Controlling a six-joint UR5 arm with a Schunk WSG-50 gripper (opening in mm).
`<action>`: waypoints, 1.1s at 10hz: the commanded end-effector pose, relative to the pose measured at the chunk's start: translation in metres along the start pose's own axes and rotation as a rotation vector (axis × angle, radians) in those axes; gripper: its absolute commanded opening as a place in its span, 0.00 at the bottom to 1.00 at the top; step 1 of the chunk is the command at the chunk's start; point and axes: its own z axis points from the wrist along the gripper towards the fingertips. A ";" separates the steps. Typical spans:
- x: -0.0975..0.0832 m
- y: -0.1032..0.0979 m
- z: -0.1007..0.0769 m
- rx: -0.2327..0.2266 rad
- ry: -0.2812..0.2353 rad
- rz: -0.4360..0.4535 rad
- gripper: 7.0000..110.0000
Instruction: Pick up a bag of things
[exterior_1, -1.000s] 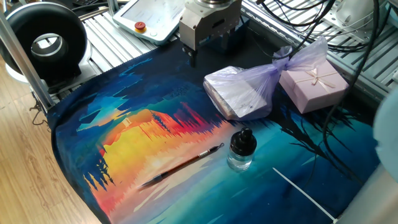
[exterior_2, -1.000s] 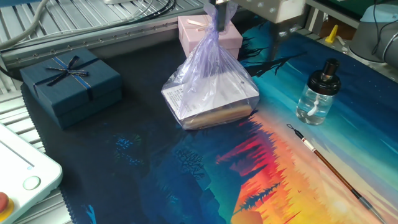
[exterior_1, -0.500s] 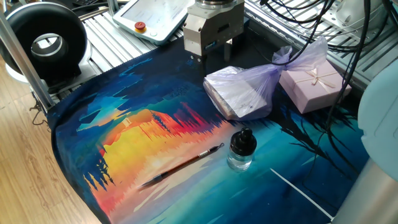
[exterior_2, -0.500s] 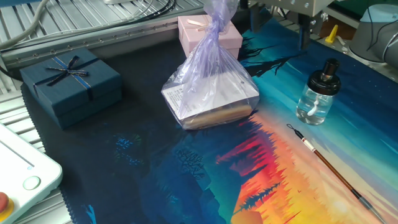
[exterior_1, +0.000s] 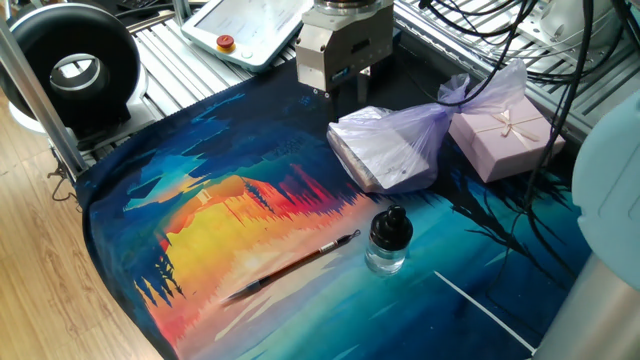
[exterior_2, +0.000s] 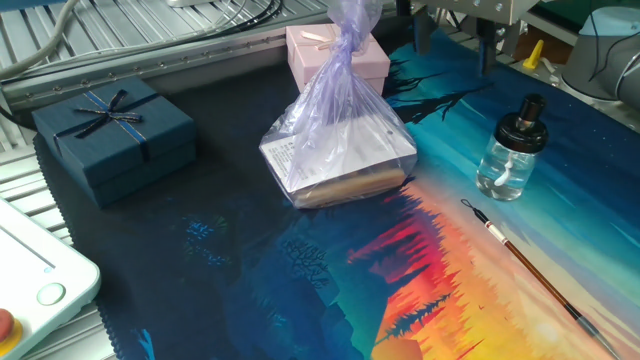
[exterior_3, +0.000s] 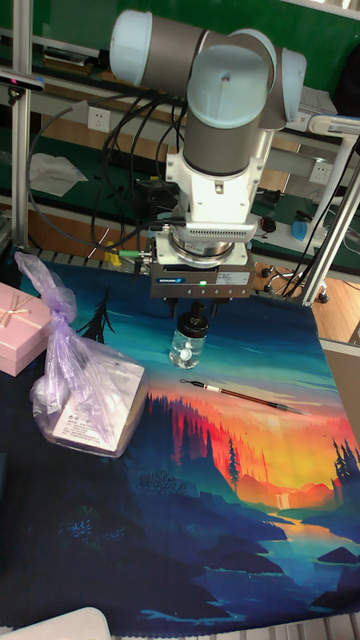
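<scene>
Above the painted mat (exterior_1: 230, 215), the gripper (exterior_1: 341, 85) is held empty with jaws spread, well apart from the bag of things (exterior_1: 392, 145), which lies to its right beside the pink gift box (exterior_1: 503, 139), knotted top (exterior_2: 348, 30) raised.

gripper (exterior_1: 347, 84) — shifted off beside bag of things (exterior_1: 395, 145); fingers spread wider | now settled
</scene>
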 end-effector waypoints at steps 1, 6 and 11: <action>-0.002 -0.010 0.003 0.021 -0.006 -0.022 0.00; -0.003 -0.034 0.009 0.088 -0.007 -0.060 0.00; 0.011 -0.081 0.020 0.218 0.062 -0.286 0.00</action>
